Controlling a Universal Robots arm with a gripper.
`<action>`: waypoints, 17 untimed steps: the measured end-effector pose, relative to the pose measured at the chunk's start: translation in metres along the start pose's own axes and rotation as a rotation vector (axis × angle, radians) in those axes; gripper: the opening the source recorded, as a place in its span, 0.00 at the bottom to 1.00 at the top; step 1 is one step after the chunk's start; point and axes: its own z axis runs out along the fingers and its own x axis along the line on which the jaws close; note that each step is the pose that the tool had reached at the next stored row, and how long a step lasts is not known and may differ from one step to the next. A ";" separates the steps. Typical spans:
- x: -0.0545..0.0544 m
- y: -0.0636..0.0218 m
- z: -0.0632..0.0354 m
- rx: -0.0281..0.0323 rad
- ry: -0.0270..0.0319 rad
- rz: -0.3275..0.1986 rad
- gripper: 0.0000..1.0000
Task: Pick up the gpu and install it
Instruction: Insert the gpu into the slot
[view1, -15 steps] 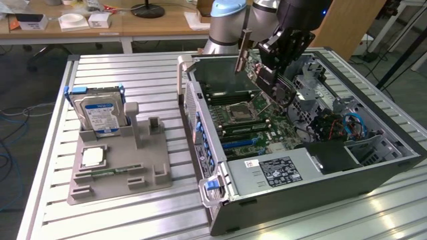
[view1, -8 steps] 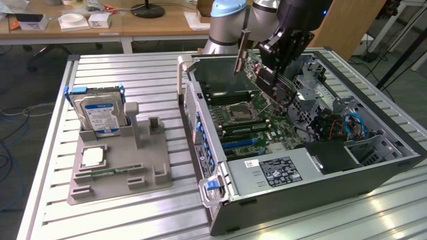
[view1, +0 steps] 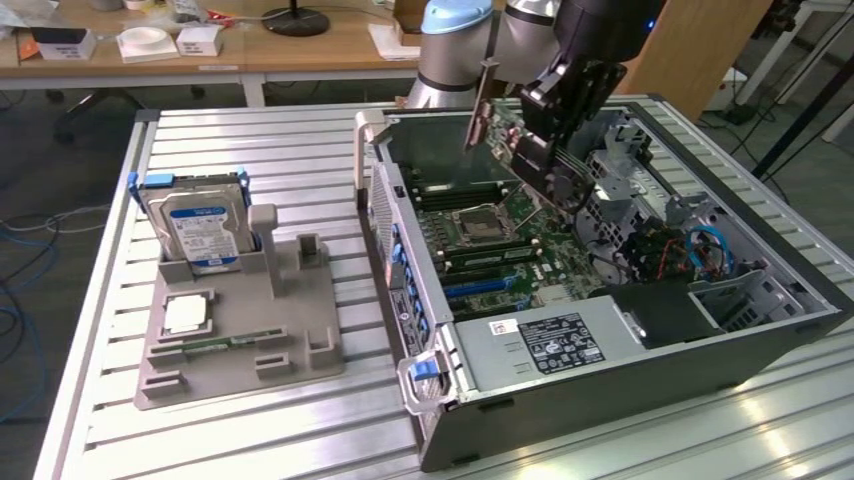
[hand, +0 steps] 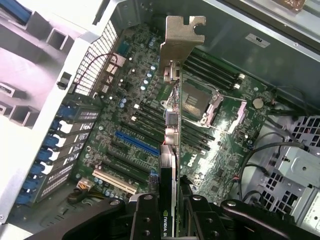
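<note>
The gpu (view1: 497, 120) hangs above the open computer case (view1: 400, 200), tilted, with its silver bracket (view1: 482, 95) toward the exterior view's left. My gripper (view1: 545, 130) is shut on the card's body from above. In the wrist view the gpu (hand: 169, 165) shows edge-on between my two black fingers (hand: 145, 217), and its bracket (hand: 181, 37) points away over the motherboard (hand: 130, 100). The card is held clear of the board, to the side of the row of expansion slots that includes a blue slot (hand: 136, 144).
A grey parts holder (view1: 240, 340) on the slatted table carries a silver blue-labelled hard drive (view1: 198, 230), a CPU (view1: 184, 315) and a green RAM stick (view1: 214, 344). Inside the case are a power supply (view1: 554, 340), drive cages (view1: 627, 170) and loose cables (view1: 701, 250).
</note>
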 end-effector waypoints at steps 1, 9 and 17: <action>0.000 0.0000 0.0000 -0.0001 0.0003 -0.005 0.26; 0.000 -0.0001 0.0003 -0.0007 0.0021 -0.045 0.26; 0.000 -0.0002 0.0005 -0.0014 0.0041 -0.085 0.26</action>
